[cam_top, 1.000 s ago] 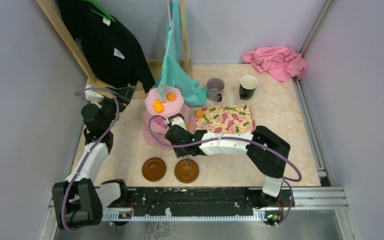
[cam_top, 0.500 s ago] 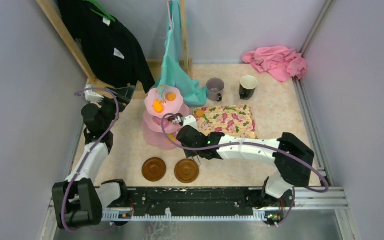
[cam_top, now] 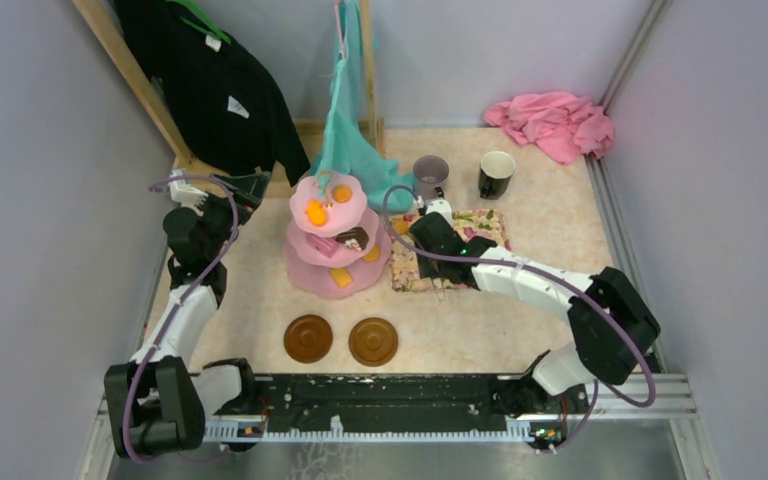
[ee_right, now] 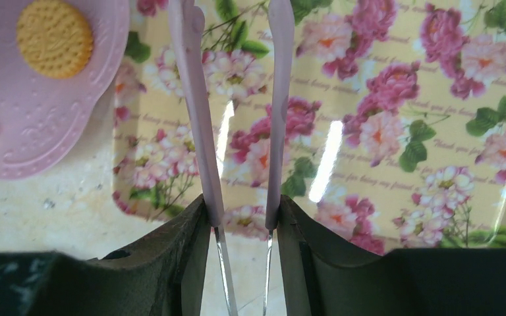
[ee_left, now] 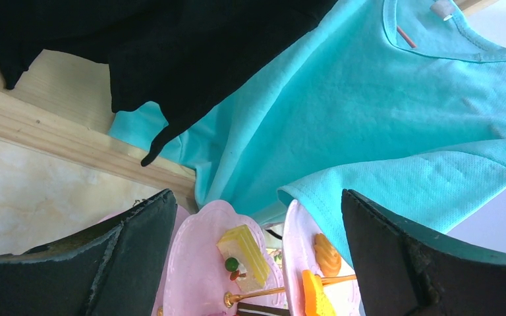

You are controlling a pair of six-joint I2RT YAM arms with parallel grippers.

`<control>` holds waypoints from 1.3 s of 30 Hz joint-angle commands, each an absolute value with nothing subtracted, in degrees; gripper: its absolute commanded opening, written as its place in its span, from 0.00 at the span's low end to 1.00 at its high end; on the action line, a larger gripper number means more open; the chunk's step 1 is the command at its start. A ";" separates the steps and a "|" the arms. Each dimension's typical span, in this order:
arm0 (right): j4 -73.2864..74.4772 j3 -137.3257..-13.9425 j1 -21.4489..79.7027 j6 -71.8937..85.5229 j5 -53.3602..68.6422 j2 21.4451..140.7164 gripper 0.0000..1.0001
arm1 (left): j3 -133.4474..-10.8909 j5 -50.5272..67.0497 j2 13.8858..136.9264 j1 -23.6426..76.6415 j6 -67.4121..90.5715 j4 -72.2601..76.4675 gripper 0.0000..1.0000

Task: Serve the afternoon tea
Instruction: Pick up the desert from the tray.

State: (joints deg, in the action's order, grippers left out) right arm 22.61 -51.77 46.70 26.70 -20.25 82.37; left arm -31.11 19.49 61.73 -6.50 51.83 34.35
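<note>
The pink three-tier stand [cam_top: 332, 245] carries orange cakes [cam_top: 316, 212] on its top tier, a brown cake [cam_top: 352, 239] on the middle tier and a yellow piece [cam_top: 341, 277] on the bottom one. My right gripper [cam_top: 428, 215] hovers over the floral tray [cam_top: 490, 225]. In the right wrist view the gripper [ee_right: 240, 217] is shut on pink-handled tongs [ee_right: 197, 99], which hold nothing. My left gripper [cam_top: 245, 185] stands open and empty left of the stand. Its wrist view shows the gripper [ee_left: 257, 197] facing a yellow cake [ee_left: 247, 253]. The grey mug [cam_top: 430, 177] and the black mug [cam_top: 496, 173] stand at the back.
Two brown discs [cam_top: 308, 338] [cam_top: 373, 341] lie near the front edge. Teal fabric [cam_top: 355, 150] hangs just behind the stand beside black clothing [cam_top: 215, 90]. A pink cloth [cam_top: 552, 122] lies in the back right corner. A small orange cake [cam_top: 400, 226] sits at the tray's left end.
My right arm has swung back from the stand's middle tier to the right, over the floral tray. A brown cake now shows on that tier. The left arm has not moved.
</note>
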 commanded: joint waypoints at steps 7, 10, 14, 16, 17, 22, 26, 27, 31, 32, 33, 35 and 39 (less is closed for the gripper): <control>15.76 -54.62 39.13 19.19 -13.82 91.33 0.42 | -30.50 18.90 62.05 -6.63 51.07 35.34 0.99; 14.73 -54.69 38.62 19.03 -13.41 93.23 0.44 | -30.58 19.01 62.21 -6.66 51.06 35.33 0.99; 12.63 -53.67 37.65 18.92 -13.17 93.93 0.50 | -30.59 19.02 62.32 -6.66 51.15 35.33 0.99; 11.17 -52.50 37.58 18.83 -13.03 93.36 0.53 | -30.59 19.12 62.31 -6.65 51.19 35.42 0.99; 10.45 -51.99 37.46 18.73 -12.87 93.03 0.53 | -30.59 19.16 62.38 -6.68 51.22 35.42 0.99; 8.09 -49.34 37.28 18.95 -12.84 91.04 0.62 | -30.59 19.22 62.58 -6.60 51.32 35.59 0.99; 5.52 -46.21 37.27 19.20 -12.86 88.73 0.63 | -30.59 19.28 62.58 -6.63 51.31 35.68 0.99; 4.99 -45.02 37.29 19.24 -12.92 88.13 0.63 | -30.59 19.25 62.58 -6.60 51.27 35.68 0.99; 1.67 -41.44 37.27 19.68 -12.88 85.85 0.63 | -30.50 19.28 62.59 -6.61 51.24 35.68 0.99; 0.81 -40.59 37.31 19.76 -12.75 85.27 0.63 | -30.50 19.27 62.60 -6.58 51.24 35.68 0.99; -0.12 -39.59 37.27 19.92 -12.35 84.79 0.63 | -30.50 19.23 62.58 -6.57 51.24 35.69 0.99; -2.09 -37.86 37.28 20.27 -11.88 84.04 0.62 | -30.50 19.13 62.54 -6.47 51.13 35.68 0.99; -4.53 -35.46 37.58 21.00 -12.69 83.92 0.60 | -30.41 19.03 62.58 -6.47 50.99 35.68 0.99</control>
